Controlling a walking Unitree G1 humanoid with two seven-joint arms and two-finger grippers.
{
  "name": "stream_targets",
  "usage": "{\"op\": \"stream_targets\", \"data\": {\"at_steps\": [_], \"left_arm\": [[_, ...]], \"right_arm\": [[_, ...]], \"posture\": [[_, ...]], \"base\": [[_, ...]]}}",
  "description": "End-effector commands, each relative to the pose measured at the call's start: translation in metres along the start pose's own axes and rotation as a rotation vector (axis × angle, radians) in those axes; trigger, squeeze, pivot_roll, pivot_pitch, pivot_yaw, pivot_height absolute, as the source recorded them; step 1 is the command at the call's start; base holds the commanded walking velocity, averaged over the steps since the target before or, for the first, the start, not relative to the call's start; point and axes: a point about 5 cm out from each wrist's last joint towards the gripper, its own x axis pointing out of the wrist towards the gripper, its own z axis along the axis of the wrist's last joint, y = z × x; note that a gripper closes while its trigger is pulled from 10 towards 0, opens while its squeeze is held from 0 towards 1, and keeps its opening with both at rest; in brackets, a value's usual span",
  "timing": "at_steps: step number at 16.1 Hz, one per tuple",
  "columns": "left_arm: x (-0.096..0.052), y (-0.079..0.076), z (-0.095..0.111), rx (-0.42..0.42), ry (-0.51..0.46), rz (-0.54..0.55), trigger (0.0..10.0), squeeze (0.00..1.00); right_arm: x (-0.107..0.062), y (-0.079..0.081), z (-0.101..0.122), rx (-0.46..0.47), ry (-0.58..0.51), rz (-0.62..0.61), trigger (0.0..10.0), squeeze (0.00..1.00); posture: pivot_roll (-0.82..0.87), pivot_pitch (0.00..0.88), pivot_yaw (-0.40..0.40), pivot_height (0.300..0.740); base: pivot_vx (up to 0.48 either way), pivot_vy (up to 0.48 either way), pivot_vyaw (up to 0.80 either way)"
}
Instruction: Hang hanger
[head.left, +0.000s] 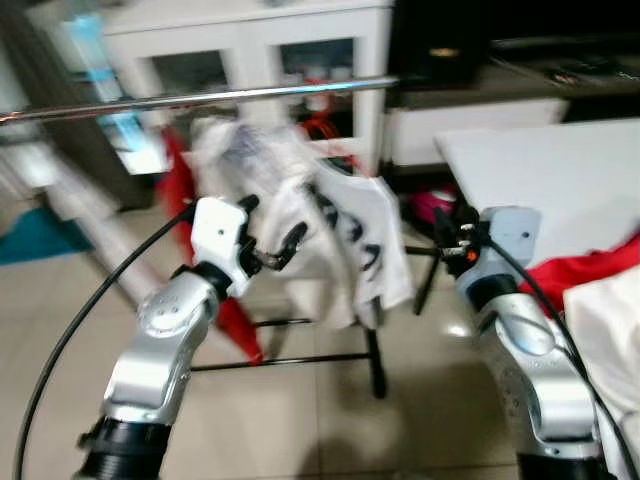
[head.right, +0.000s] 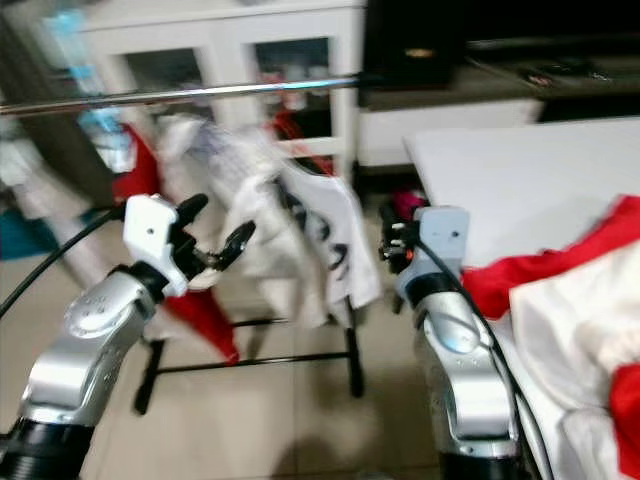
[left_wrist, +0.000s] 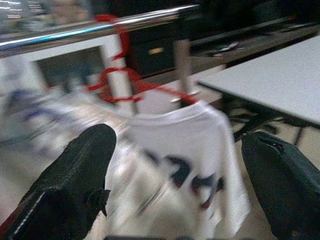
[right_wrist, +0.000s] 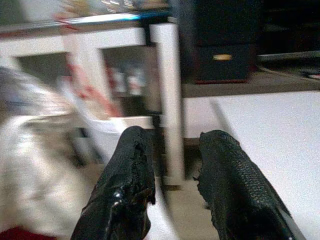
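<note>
A red hanger (left_wrist: 120, 75) hooks over the silver rail (head.left: 230, 95) of a clothes rack, and a white shirt with dark print (head.left: 355, 250) hangs from it. My left gripper (head.left: 272, 220) is raised just left of the shirt and below the rail, open with nothing between its fingers (left_wrist: 75, 170). My right gripper (head.left: 446, 235) is right of the shirt, by the corner of the white table (head.left: 560, 170). Its fingers (right_wrist: 130, 170) stand a little apart and hold nothing. The views are blurred.
More white and red garments (head.left: 235, 320) hang bunched on the rack to the left of the shirt. The rack's black base bars (head.left: 300, 360) cross the tiled floor. Red and white clothes (head.left: 600, 300) lie on the table at right. A white cabinet (head.left: 250, 50) stands behind.
</note>
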Motion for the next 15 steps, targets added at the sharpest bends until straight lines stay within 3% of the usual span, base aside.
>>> {"op": "stream_targets", "data": {"at_steps": [1,5,6,11,12,14,15], "left_arm": [[-0.007,0.008,-0.004,0.013,0.020,0.027,10.0,0.00],[-0.007,0.008,-0.005,0.014,0.020,0.021,10.0,0.00],[-0.006,0.008,-0.005,0.017,0.018,0.016,10.0,0.00],[-0.005,0.007,-0.005,0.023,0.017,-0.003,10.0,0.00],[-0.004,0.005,-0.005,0.012,0.017,-0.029,10.0,0.00],[-0.007,-0.001,-0.004,-0.003,0.017,-0.101,10.0,0.00],[-0.009,-0.005,-0.005,0.001,0.018,-0.151,10.0,0.00]], "right_arm": [[0.002,0.011,0.002,0.016,-0.020,0.038,10.0,0.00],[0.004,0.015,0.004,-0.038,-0.031,0.078,10.0,0.00],[0.005,0.017,0.004,-0.092,-0.026,0.095,10.0,0.00],[0.011,0.013,0.009,-0.184,-0.054,0.124,10.0,0.00],[0.015,0.005,0.014,-0.130,-0.078,0.100,10.0,0.00],[0.018,0.003,0.019,-0.154,-0.107,0.133,10.0,0.00],[0.020,0.001,0.023,-0.098,-0.121,0.177,10.0,0.00]], "posture": [[-0.10,0.019,0.092,0.740],[-0.10,0.010,0.095,0.740],[-0.10,0.011,0.096,0.740],[-0.11,0.011,0.103,0.740],[-0.10,0.019,0.097,0.740],[-0.11,0.015,0.098,0.740],[-0.10,0.016,0.093,0.740]], "base": [[0.356,0.000,0.00],[0.359,0.000,0.00],[0.360,0.000,0.00],[0.356,0.000,0.80],[0.000,0.000,0.00],[0.000,0.000,0.00],[0.000,0.000,0.00]]}}
